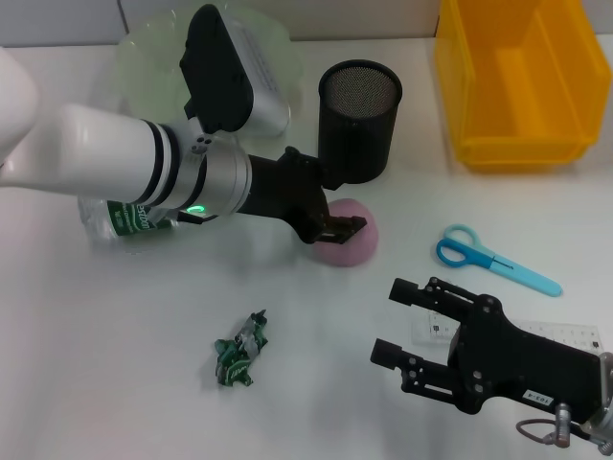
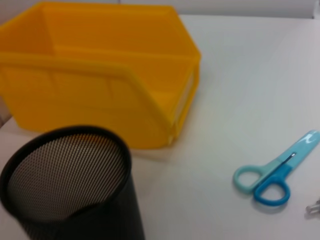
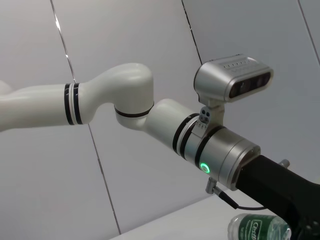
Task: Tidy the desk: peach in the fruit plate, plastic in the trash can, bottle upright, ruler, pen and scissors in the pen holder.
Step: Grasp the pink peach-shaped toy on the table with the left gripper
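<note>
A pink peach lies on the white desk in front of the black mesh pen holder. My left gripper sits at the peach's upper left side, touching or just above it. A clear bottle with a green label lies on its side under the left arm, and its label shows in the right wrist view. Crumpled green plastic lies near the front. Blue scissors lie at the right. My right gripper is open above a clear ruler. The pen is out of view.
A pale green fruit plate stands at the back left, partly behind the left wrist camera. A yellow bin stands at the back right, close to the pen holder.
</note>
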Robot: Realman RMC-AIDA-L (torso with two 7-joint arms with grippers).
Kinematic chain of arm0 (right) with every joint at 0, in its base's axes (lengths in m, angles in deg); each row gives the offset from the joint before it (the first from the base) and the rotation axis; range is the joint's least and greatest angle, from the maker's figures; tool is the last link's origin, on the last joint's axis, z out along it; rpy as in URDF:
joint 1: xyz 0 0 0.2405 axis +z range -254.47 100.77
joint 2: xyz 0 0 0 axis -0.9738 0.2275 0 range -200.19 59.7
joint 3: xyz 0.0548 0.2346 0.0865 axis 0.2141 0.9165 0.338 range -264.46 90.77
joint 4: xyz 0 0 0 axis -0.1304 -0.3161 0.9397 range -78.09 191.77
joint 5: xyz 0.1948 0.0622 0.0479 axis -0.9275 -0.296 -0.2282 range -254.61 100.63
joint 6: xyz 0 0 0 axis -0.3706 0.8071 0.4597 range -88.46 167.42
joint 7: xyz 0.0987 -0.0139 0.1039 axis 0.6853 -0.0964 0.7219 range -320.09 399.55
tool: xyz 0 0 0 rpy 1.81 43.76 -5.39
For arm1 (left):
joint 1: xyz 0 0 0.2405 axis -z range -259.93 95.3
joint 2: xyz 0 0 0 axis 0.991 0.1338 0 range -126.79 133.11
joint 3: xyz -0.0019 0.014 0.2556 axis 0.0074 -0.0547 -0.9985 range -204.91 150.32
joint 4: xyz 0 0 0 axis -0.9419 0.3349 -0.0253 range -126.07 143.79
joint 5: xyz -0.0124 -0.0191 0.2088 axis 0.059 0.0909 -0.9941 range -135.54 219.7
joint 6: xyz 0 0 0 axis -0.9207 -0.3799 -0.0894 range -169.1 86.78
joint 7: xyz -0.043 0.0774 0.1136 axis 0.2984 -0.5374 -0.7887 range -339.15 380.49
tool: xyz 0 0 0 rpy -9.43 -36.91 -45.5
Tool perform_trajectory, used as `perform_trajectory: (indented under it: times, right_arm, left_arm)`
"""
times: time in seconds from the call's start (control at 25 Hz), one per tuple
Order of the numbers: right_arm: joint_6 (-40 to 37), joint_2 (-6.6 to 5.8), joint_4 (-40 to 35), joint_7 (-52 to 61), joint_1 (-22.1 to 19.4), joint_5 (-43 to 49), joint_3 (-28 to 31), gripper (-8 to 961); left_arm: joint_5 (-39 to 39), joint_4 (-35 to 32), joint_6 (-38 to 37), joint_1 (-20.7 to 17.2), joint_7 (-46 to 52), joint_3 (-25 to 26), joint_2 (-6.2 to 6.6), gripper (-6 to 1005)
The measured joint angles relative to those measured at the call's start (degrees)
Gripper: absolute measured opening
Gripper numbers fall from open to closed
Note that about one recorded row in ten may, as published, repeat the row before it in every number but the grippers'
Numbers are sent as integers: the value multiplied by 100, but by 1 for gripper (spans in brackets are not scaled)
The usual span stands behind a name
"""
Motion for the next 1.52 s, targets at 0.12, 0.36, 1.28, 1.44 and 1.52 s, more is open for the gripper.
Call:
perform_trajectory:
  times: [0.12,0.36,1.28,1.44,1.52]
  right_arm:
    - [28,0,31,0,9,0,-9,753]
    - [31,0,43,1,18,0,-18,753]
    - [29,-1,43,5,19,0,-11,753]
    - [29,0,44,6,19,0,-4,753]
    - [29,0,43,7,19,0,4,753]
  left_arm:
    - [0,260,182,47,3,1,10,620]
    - [-5,381,234,51,-1,-46,10,612]
    - [-4,391,303,49,0,-172,-5,331]
    - [-3,363,292,39,2,-164,0,206]
    - [-6,357,268,46,10,-182,2,191]
